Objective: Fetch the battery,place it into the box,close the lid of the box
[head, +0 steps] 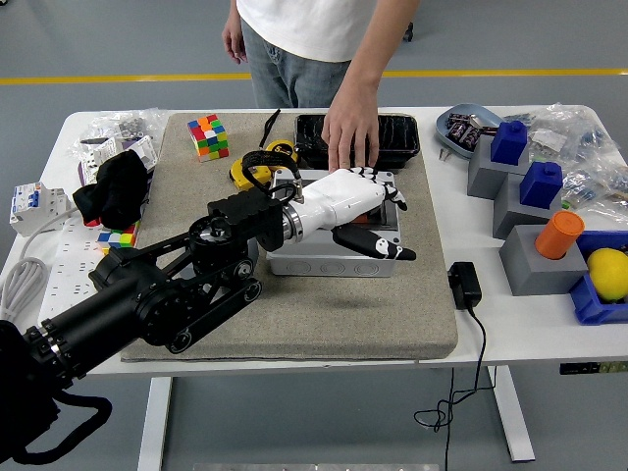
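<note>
Pretty cluttered around the grey box [334, 257], sitting mid-mat on a beige felt mat [294, 314]. Left hand [355, 201] lying flat right over the box top, white palm down, fingers [378, 247] spread and relaxed, gripping nothing, black thumb poking out past the front edge. Covers most of the box, so can't tell if the lid is fully shut; just a sliver of orange peeking out under the palm. Battery itself not visible, possibly inside under that hand, can't say. Person's hand [350, 132] pressing down just behind the box, fingertips near the black tray [402, 137] at the mat's far edge. Yellow tape measure [251, 167] just left of that, Rubik's cube [207, 135] further left on the mat corner. Black arm [147, 294] cutting diagonally across the mat's left half, hiding a lot of it. Right arm nowhere in frame.

Off the mat on the white tabletop [520, 324]: black power adapter [464, 286] with cable trailing off the front edge, grey blocks with blue caps [509, 142], an orange cylinder [559, 235], a yellow lemon [608, 274] in a blue bin, plastic bags far right. Left side: circuit breaker [29, 206], black cloth [116, 186], more bags. Grey shop floor behind with a yellow line [118, 78].
</note>
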`<action>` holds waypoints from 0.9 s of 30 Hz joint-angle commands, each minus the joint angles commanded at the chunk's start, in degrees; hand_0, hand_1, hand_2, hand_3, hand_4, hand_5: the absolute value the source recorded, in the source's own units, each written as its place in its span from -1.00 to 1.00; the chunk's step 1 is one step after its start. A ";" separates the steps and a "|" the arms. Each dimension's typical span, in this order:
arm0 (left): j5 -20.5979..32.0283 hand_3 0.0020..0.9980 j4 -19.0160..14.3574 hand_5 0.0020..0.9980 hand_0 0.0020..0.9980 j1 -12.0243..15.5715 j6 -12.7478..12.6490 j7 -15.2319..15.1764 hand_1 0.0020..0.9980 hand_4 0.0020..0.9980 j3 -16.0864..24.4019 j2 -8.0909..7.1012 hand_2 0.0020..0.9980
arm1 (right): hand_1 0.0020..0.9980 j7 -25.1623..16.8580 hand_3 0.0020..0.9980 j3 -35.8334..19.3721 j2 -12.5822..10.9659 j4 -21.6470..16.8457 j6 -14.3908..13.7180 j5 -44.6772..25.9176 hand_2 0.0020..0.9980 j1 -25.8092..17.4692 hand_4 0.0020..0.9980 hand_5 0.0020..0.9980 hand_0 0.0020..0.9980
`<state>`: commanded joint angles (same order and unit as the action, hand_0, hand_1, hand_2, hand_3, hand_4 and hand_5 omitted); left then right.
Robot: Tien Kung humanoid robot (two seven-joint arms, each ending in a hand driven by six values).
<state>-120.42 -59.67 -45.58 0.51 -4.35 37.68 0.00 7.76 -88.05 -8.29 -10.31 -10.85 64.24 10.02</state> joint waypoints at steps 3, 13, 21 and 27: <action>1.96 0.50 -5.93 1.00 0.75 2.27 -0.51 -1.30 0.71 1.00 4.33 0.00 0.59 | 0.80 -0.08 0.64 -0.20 0.12 0.00 -0.03 -0.05 0.68 -0.01 1.00 1.00 0.98; 23.94 0.51 -18.42 0.89 0.59 11.26 17.09 3.39 0.62 1.00 22.43 0.00 0.55 | 0.80 -0.14 0.64 -1.20 0.59 0.00 0.12 0.43 0.67 -0.45 1.00 1.00 0.98; 43.31 0.61 -16.00 0.85 0.61 17.54 15.62 -0.06 0.67 1.00 39.25 -0.44 0.62 | 0.80 -0.41 0.63 -1.86 0.94 0.00 0.25 0.69 0.67 -0.41 1.00 1.00 0.98; 57.46 0.68 -15.62 0.83 0.63 23.58 9.62 -1.77 0.75 1.00 50.44 -3.44 0.71 | 0.80 -0.14 0.63 -2.75 0.99 0.00 0.33 1.37 0.67 -0.69 1.00 1.00 0.97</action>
<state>-62.96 -75.29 -22.00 10.13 -6.12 88.12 -3.44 7.61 -90.80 -7.30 -10.31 -10.52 65.62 9.32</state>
